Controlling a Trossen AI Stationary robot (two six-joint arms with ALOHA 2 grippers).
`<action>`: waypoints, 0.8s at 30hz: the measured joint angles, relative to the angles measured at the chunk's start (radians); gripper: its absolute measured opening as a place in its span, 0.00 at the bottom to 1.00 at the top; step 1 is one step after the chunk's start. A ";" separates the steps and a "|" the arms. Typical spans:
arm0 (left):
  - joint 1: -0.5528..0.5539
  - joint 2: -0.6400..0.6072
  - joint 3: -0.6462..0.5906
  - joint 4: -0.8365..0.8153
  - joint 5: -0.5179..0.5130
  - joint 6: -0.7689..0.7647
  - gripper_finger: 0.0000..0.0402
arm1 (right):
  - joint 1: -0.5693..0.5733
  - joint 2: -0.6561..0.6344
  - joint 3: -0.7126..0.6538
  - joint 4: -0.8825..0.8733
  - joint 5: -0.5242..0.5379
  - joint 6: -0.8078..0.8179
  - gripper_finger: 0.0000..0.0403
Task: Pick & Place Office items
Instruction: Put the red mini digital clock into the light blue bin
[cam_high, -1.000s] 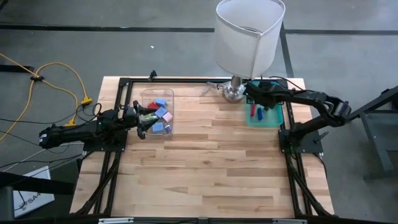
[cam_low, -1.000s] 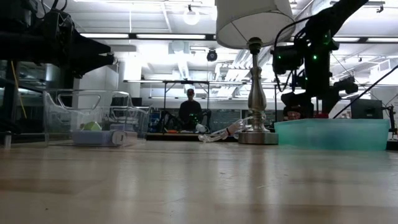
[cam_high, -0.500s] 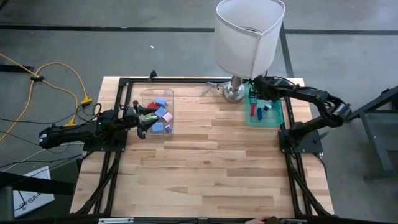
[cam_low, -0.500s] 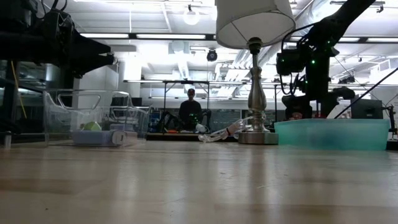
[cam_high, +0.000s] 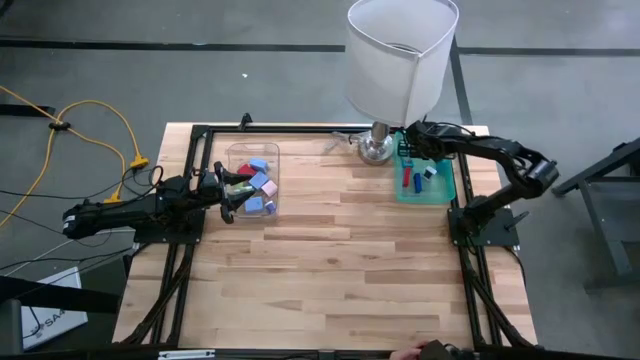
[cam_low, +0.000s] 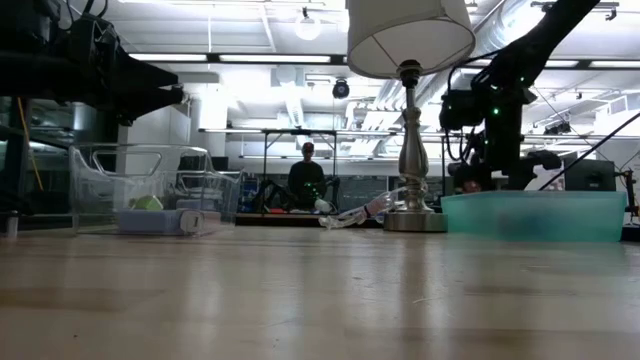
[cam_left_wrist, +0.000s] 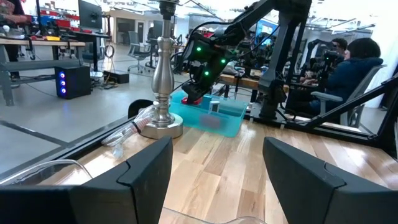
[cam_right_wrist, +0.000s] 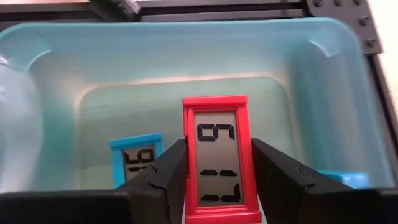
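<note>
A clear bin (cam_high: 253, 180) on the table's left holds several small pieces: light blue blocks, a red and a pink bit. My left gripper (cam_high: 234, 194) hovers open at that bin's left side (cam_left_wrist: 217, 180). A teal bin (cam_high: 440, 190) on the right holds a red piece (cam_high: 405, 178), a dark blue one (cam_high: 417, 183) and a blue piece with a display (cam_right_wrist: 137, 158). My right gripper (cam_high: 412, 148) stands over the teal bin's far end, shut on a red piece with a digit display (cam_right_wrist: 217, 146). It also shows in the left wrist view (cam_left_wrist: 194, 94). My right gripper pinches the red display piece between its two fingers by its two long side edges (cam_right_wrist: 189, 174). The fingers come from above, pointing down into the teal bin. The piece is clear of the bin floor, its display face toward the wrist camera.
A tall lamp with a white shade (cam_high: 400, 55) stands on its metal base (cam_high: 377, 148), right beside the teal bin's left wall. Black frame rails (cam_high: 195, 150) border the table. Bare wood (cam_high: 340, 250) lies between and in front of the bins. A person (cam_low: 306, 175) sits far behind.
My right gripper has moved from over the middle of the teal bin toward the table's far edge, closer to the lamp base, uncovering the pieces on the bin floor.
</note>
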 joint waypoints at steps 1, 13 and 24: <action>0.000 0.000 0.000 0.000 0.000 0.000 0.61 | 0.000 0.008 0.000 0.010 -0.003 -0.003 0.36; 0.000 0.000 0.000 0.000 0.000 0.000 0.61 | -0.039 0.082 0.000 0.034 -0.043 -0.010 0.36; 0.000 0.000 0.000 0.000 0.000 0.000 0.61 | -0.039 0.084 0.000 0.037 -0.039 -0.010 0.36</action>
